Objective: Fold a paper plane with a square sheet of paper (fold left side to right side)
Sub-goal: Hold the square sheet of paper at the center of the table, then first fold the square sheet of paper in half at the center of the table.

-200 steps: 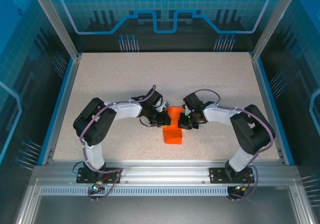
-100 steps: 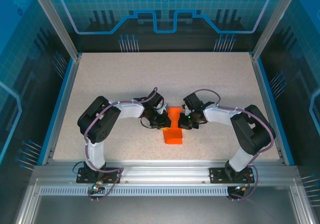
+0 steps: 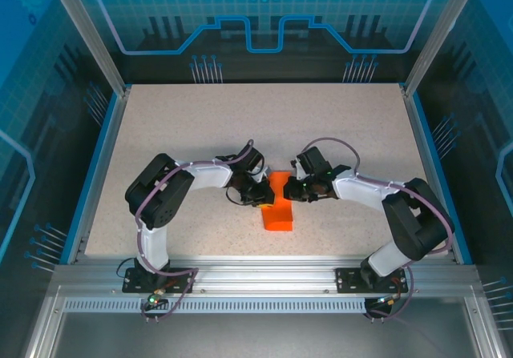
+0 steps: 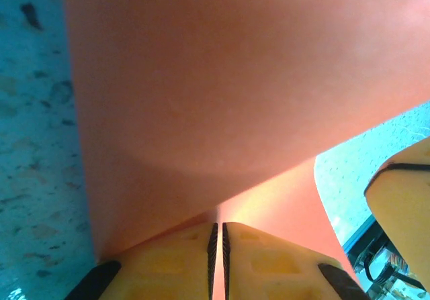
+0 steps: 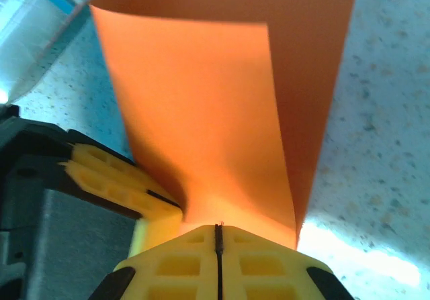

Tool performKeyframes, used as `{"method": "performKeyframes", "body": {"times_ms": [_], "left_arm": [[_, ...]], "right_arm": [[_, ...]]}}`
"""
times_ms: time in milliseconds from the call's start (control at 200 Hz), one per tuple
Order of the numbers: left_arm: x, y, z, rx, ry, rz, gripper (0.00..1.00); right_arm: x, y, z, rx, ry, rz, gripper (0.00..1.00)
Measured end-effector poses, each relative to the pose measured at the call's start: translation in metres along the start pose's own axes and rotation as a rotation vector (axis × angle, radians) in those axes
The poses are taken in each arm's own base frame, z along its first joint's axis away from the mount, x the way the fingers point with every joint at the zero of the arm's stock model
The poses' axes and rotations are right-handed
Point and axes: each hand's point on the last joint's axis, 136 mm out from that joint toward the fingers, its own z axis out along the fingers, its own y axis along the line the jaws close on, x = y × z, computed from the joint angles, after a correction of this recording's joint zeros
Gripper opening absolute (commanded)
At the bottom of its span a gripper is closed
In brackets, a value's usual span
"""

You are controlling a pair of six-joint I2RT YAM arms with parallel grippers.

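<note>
Square sheet of paper is curling over, half folded, at centre frame on the speckled table | left gripper is pressing it down | right gripper, just beside, is shut and empty.

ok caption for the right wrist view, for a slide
Right gripper shut and empty by the curled square sheet of paper, left gripper alongside, over the speckled table.

The square sheet of paper is thin, smooth, matt orange paper (plain, without print). The table has a speckled, fine-grained matt top. The fingers of the right gripper are matt yellow moulded plastic. The front rail is bare brushed metal.
</note>
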Motion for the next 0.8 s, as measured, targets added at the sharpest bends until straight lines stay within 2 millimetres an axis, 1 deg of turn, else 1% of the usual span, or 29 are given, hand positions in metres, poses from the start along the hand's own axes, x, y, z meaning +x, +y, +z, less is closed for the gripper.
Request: {"method": "performKeyframes", "body": {"times_ms": [195,390,525,630,800], "left_arm": [[0.0,0.0,0.0,-0.009,0.004,-0.002,0.16],[0.001,-0.001,0.0,-0.017,0.005,0.002,0.16],[0.001,-0.001,0.001,-0.018,0.006,0.003,0.16],[0.001,-0.001,0.001,-0.02,0.006,0.006,0.16],[0.002,-0.001,0.001,-0.023,0.007,0.018,0.16]], "right_arm": [[-0.012,0.007,0.013,-0.022,0.008,-0.018,0.07],[-0.018,0.007,0.027,-0.016,0.024,-0.019,0.07],[-0.017,0.003,0.033,-0.004,0.038,-0.012,0.07],[-0.014,-0.004,0.039,0.025,0.063,0.002,0.06],[-0.015,-0.006,0.04,0.04,0.08,0.027,0.06]]}}
